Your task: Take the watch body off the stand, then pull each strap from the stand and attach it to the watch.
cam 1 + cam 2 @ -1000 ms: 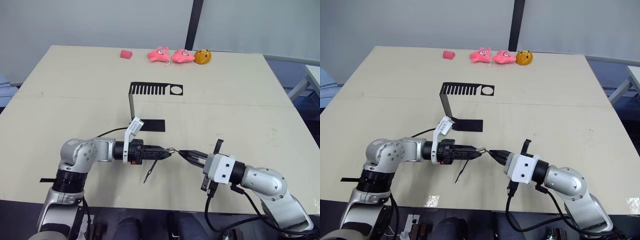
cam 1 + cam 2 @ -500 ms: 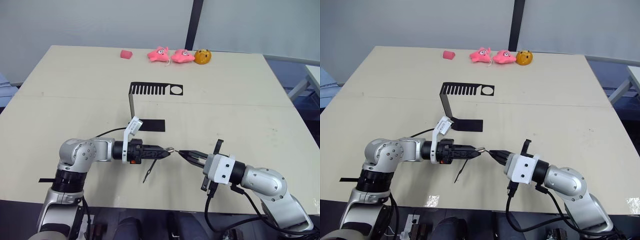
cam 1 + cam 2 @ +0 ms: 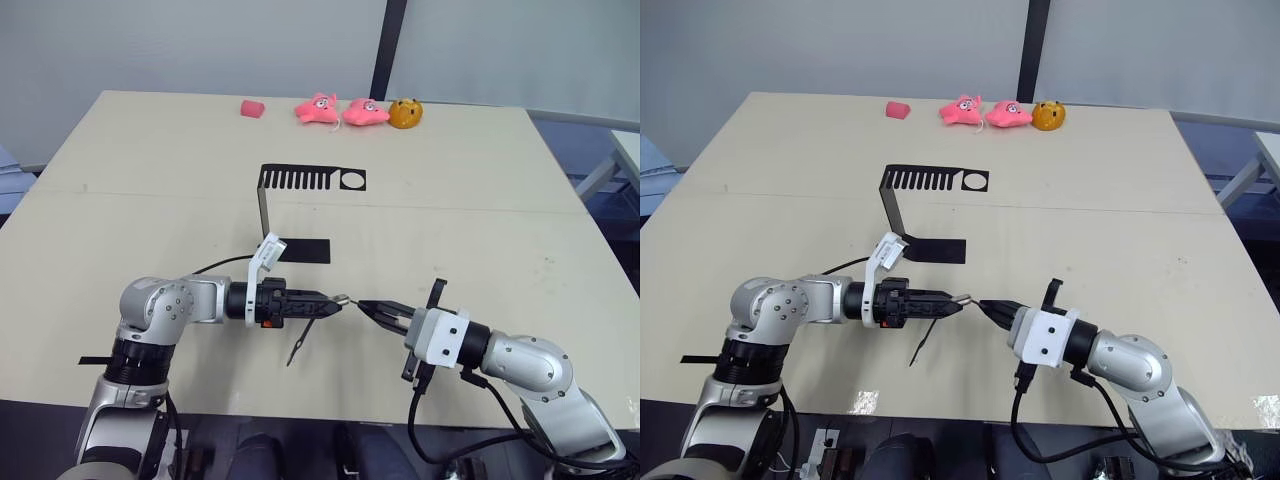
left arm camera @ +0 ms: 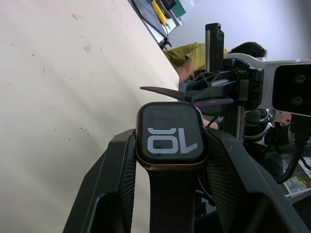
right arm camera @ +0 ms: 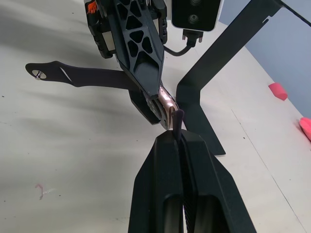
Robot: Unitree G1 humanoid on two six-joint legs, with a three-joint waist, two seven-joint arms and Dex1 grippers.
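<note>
My left gripper (image 3: 335,303) is shut on the watch body (image 4: 170,133), a fingertip (image 4: 119,160) pressing each side of its rose-gold rim; the black screen shows white digits. One dark strap (image 3: 300,348) is fixed to the body and hangs toward the table. My right gripper (image 3: 365,306) faces it from the right, shut on the second strap (image 5: 178,121). That strap's end stands just at the edge of the watch body (image 5: 165,104); whether they touch I cannot tell. The black stand (image 3: 300,180) rises behind the grippers, its slotted top plate bare.
Two pink soft toys (image 3: 340,109), an orange one (image 3: 405,113) and a small red piece (image 3: 251,107) lie along the table's far edge. A thin black strip (image 3: 95,358) sticks out from my left arm near the front left edge. A person in yellow (image 4: 194,53) sits beyond the table.
</note>
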